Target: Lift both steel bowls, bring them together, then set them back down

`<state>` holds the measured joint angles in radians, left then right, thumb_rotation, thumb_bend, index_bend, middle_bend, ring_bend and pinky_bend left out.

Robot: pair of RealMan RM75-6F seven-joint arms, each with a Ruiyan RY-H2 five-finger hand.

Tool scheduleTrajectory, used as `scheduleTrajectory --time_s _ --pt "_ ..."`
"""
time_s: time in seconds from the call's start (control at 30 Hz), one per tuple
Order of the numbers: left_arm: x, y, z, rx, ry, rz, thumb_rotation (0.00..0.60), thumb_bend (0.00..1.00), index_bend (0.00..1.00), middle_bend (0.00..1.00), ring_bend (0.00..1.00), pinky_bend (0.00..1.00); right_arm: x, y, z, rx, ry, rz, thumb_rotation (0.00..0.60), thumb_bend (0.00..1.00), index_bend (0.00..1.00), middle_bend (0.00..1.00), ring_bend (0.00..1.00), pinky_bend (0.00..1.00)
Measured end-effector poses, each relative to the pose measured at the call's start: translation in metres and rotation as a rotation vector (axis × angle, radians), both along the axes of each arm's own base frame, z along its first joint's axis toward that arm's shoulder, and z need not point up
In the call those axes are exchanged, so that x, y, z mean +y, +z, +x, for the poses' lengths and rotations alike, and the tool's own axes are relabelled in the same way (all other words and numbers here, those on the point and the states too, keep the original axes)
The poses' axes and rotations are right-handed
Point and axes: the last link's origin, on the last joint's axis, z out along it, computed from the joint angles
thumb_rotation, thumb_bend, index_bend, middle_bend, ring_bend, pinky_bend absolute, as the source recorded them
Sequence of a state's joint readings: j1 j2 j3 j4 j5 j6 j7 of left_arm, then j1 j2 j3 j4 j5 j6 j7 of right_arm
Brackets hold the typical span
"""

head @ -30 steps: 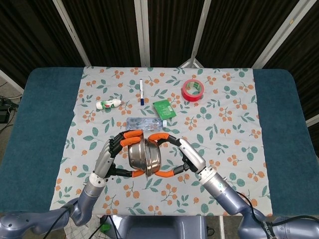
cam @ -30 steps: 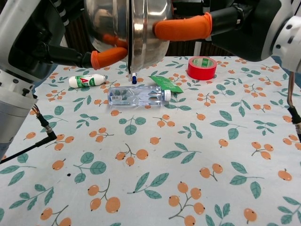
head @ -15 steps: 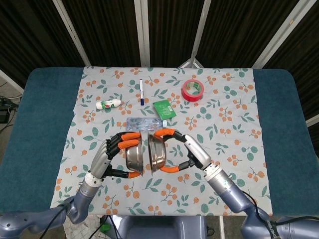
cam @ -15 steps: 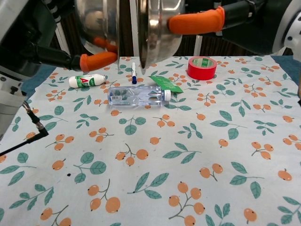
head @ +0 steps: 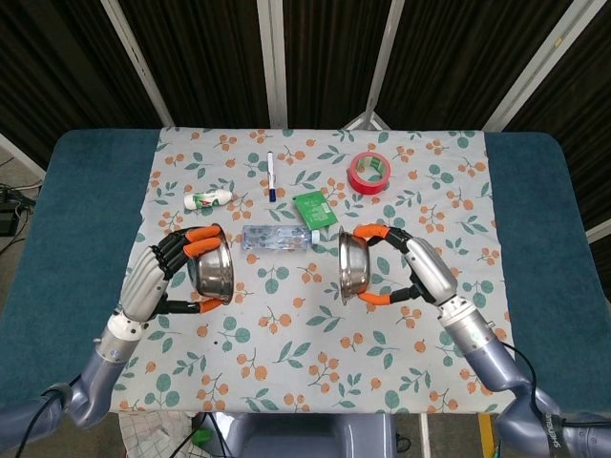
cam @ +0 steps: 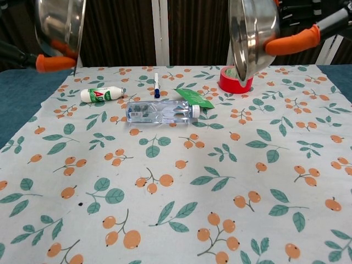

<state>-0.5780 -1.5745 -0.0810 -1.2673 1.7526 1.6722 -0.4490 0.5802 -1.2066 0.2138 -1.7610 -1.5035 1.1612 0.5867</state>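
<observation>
The left robot hand (head: 158, 277) grips a round shiny steel bowl (head: 212, 273) on edge above the tabletop (head: 76, 219). Well apart to its right, the right robot hand (head: 412, 272) clasps a second tilted steel bowl (head: 349, 264), a clear plastic bottle (head: 279, 237) lying between them.

Now well apart: left bowl (head: 212, 271) carried out to the left in the left hand (head: 158, 278), right bowl (head: 349, 264) out to the right in the right hand (head: 415, 272). No longer pressed together at centre.
</observation>
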Motion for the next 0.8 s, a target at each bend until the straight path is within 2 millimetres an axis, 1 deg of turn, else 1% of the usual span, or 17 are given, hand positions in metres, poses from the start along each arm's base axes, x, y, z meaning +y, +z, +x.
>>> scheduleTrajectory --time_s 0.13,0.33,0.47,0.8 --pt "0.007 0.0 -0.015 0.128 0.087 -0.03 0.6 0.1 0.33 0.29 0.31 0.4 0.002 0.001 -0.011 0.135 0.031 -0.04 0.6 0.29 0.61 0.38 0.53 0.23" --pt "0.009 -0.002 -0.03 0.262 0.185 -0.097 0.6 0.1 0.33 0.29 0.31 0.4 0.007 0.0 -0.023 0.317 0.077 -0.109 0.6 0.29 0.61 0.38 0.53 0.23" --pt "0.008 -0.005 -0.035 0.352 0.228 -0.122 0.6 0.1 0.33 0.29 0.31 0.4 0.008 0.0 -0.028 0.441 0.114 -0.174 0.6 0.29 0.61 0.38 0.53 0.23" --pt "0.003 -0.007 -0.036 0.52 0.332 -0.191 0.6 0.09 0.33 0.29 0.31 0.4 0.016 -0.005 -0.035 0.784 0.226 -0.367 0.6 0.29 0.61 0.38 0.53 0.23"
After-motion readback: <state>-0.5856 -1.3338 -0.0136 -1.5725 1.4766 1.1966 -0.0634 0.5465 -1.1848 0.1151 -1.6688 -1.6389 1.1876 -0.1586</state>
